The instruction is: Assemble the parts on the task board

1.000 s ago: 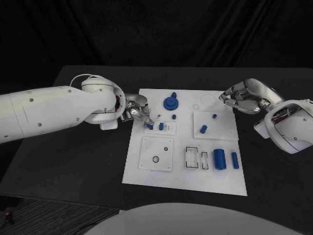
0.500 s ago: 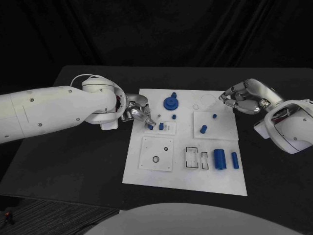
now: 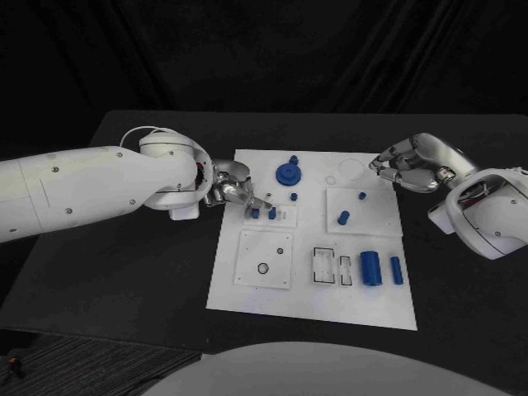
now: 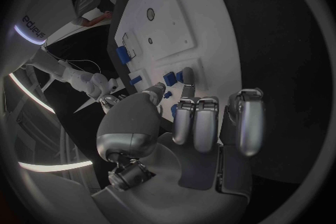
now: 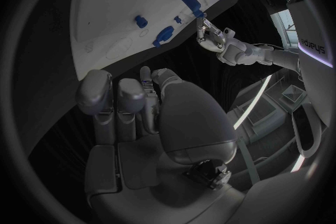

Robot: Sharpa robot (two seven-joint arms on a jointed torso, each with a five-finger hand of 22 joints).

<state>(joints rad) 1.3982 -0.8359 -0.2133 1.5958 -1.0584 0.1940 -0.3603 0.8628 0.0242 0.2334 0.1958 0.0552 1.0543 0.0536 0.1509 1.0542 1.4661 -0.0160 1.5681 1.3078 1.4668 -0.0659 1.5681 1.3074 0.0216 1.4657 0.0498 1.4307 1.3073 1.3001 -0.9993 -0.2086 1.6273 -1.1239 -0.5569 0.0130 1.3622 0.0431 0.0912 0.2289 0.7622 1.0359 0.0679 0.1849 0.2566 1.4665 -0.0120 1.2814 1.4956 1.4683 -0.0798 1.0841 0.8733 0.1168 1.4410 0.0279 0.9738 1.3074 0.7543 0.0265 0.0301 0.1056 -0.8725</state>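
Note:
The white task board (image 3: pixel 315 290) lies in the middle of the black table. My left hand (image 3: pixel 232 194) is at the board's left edge; its thumb and one finger reach down to two small blue pegs (image 3: pixel 264 213) standing in a small raised plate. In the left wrist view the fingertips (image 4: pixel 187 74) sit right beside those pegs (image 4: pixel 169 78), and a grip is not plain. My right hand (image 3: pixel 409 165) hovers at the board's far right corner with its fingers (image 5: pixel 119 98) curled in against the thumb.
On the board are a blue gear-like part (image 3: pixel 289 173), a short peg (image 3: pixel 294 196), two pegs on a square plate (image 3: pixel 344 219), two cylinders (image 3: pixel 383 269) near slots, and a square plate with a ring (image 3: pixel 264 258). Bare black table surrounds the board.

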